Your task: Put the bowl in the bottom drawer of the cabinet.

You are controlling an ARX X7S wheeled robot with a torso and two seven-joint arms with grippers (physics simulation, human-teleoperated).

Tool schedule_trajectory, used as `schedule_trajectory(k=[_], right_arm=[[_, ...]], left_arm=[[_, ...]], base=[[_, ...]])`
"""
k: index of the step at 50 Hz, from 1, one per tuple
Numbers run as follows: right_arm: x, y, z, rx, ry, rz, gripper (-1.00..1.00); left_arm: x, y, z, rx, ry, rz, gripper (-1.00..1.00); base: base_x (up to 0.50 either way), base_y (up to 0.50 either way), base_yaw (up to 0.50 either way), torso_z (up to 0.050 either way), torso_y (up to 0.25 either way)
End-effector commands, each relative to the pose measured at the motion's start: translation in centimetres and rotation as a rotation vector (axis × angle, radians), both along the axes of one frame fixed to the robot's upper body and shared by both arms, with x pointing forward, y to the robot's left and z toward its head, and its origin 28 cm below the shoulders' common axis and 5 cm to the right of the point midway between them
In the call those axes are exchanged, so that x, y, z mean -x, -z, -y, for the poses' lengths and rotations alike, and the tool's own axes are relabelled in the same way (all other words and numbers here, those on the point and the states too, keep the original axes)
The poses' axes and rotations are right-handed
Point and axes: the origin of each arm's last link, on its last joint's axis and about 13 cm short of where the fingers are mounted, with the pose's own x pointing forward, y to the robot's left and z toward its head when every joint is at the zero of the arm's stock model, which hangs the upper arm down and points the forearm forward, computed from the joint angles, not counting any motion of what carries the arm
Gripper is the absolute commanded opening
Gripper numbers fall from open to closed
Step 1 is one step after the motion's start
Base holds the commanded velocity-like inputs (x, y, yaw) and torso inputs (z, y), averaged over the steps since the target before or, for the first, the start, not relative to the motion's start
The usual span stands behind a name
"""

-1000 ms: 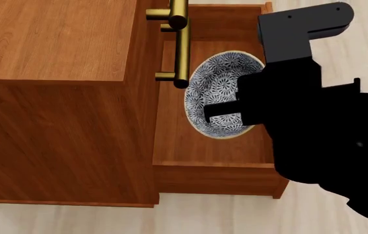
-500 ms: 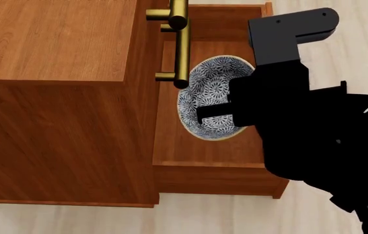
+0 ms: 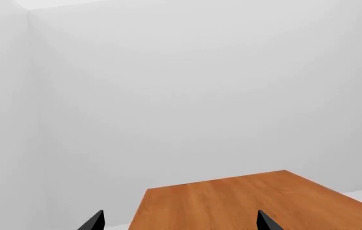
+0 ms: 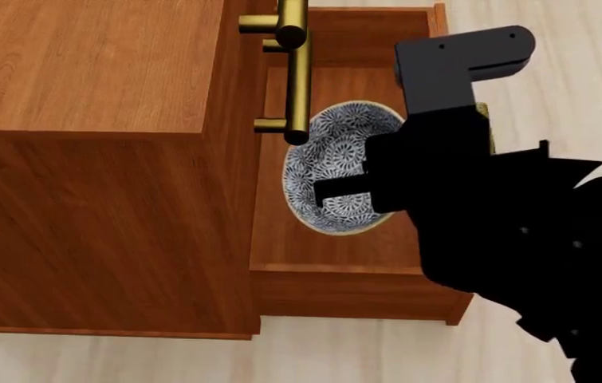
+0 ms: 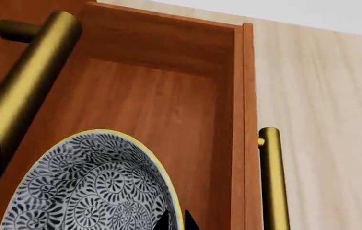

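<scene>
1. The bottom drawer (image 4: 332, 247) stands pulled out from the cabinet (image 4: 88, 72), open toward 3 o'clock in the head view, its wooden floor showing.
2. The bowl (image 4: 332, 159) hangs tilted on edge over the drawer's middle, its patterned inside facing the camera, just beside the brass handle (image 4: 295, 72) of an upper drawer at its 10 o'clock.
3. The right claw (image 4: 360, 185) is clamped on the bowl's rim from the 3 o'clock side; its black arm hides the bowl's right part.
4. In the right wrist view the bowl (image 5: 91, 187) sits close below, with the drawer's own handle (image 5: 272, 182) outside the front wall.
5. The left claw (image 3: 177, 221) has its tips apart, holding nothing, above the cabinet's top.
</scene>
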Motion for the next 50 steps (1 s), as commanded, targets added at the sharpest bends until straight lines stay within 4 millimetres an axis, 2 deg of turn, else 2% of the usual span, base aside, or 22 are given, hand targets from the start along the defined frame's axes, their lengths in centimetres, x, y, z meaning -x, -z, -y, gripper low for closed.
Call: schedule_trajectory(k=[1, 50], right_arm=[[-0.5, 0.3, -0.1, 0.001, -0.003, 0.001, -1.0], [-2.7, 3.5, 0.0, 0.009, -0.005, -0.075, -1.0]], left_arm=[[-0.1, 0.0, 0.0, -0.002, 0.0, -0.002, 1.0], [-0.2, 0.1, 0.0, -0.004, -0.005, -0.007, 1.0]], base=[[0.0, 0.0, 0.0, 0.0, 0.0], [0.0, 0.0, 0.0, 0.0, 0.0]])
